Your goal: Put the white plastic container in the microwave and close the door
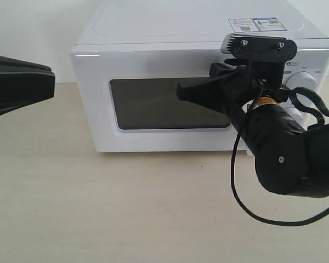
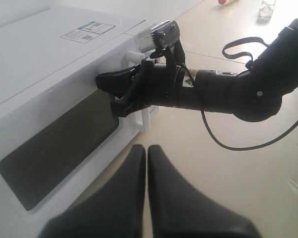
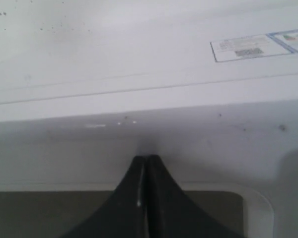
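Observation:
The white microwave (image 1: 170,27) stands at the back of the table. Its door (image 1: 153,104), with the dark window, lies flat against the body. My right gripper (image 1: 179,90) is shut with nothing in it. Its tips rest against the door's front near the upper right of the window, next to the white bar handle (image 2: 143,118). The right wrist view shows those tips (image 3: 146,158) touching the door frame (image 3: 139,139) above the window. My left gripper (image 1: 50,82) is shut and empty, left of the microwave and apart from it. The white plastic container is out of view.
Two round knobs (image 1: 302,80) sit on the microwave's right panel behind my right arm. A black cable (image 1: 247,203) loops from that arm over the beige tabletop (image 1: 126,208). Stickers (image 1: 256,24) lie on the microwave's top.

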Available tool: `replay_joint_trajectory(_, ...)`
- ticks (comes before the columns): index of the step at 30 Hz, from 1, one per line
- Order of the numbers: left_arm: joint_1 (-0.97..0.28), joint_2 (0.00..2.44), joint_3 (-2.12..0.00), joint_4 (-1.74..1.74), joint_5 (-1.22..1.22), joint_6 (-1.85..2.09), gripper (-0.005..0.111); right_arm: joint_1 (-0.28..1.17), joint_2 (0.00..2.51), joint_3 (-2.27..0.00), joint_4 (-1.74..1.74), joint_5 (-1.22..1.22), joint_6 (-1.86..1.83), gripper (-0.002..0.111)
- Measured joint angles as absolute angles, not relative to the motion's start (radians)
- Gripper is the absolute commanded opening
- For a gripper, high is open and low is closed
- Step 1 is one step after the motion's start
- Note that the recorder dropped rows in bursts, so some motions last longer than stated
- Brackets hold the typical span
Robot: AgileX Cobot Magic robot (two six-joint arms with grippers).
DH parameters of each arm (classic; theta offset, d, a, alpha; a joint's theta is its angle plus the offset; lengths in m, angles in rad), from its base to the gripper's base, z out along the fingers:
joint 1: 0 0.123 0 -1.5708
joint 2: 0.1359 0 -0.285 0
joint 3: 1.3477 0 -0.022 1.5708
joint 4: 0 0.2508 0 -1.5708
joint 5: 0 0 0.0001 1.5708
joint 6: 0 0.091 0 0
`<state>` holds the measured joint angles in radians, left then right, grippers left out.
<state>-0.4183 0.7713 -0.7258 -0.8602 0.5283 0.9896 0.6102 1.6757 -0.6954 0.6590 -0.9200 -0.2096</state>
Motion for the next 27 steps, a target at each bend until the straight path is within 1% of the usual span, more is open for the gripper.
replay_joint_trajectory(5, -0.418, 0.771, -0.726, -0.860, 0.528, 0.990, 0.004, 0.614, 1.605, -0.670, 0.678, -0.865, -0.226, 0.000)
replay_joint_trajectory(12, -0.418, 0.771, -0.726, -0.875, 0.533, 0.983, 0.004, 0.638, 1.360, -0.494, 0.677, -0.874, -0.262, 0.000)
replay_joint_trajectory(18, -0.418, 0.771, -0.686, -1.016, 0.564, 0.987, 0.004, 0.638, 1.175, -0.354, 0.681, -0.857, -0.262, 0.000)
replay_joint_trajectory(23, -0.418, 0.771, -0.644, -1.047, 0.571, 0.988, 0.004, 0.638, 1.089, -0.326, 0.681, -0.826, -0.262, 0.000)
replay_joint_trajectory(27, -0.418, 0.771, -0.637, -1.054, 0.571, 0.988, 0.004, 0.638, 1.076, -0.326, 0.681, -0.834, -0.262, 0.000)
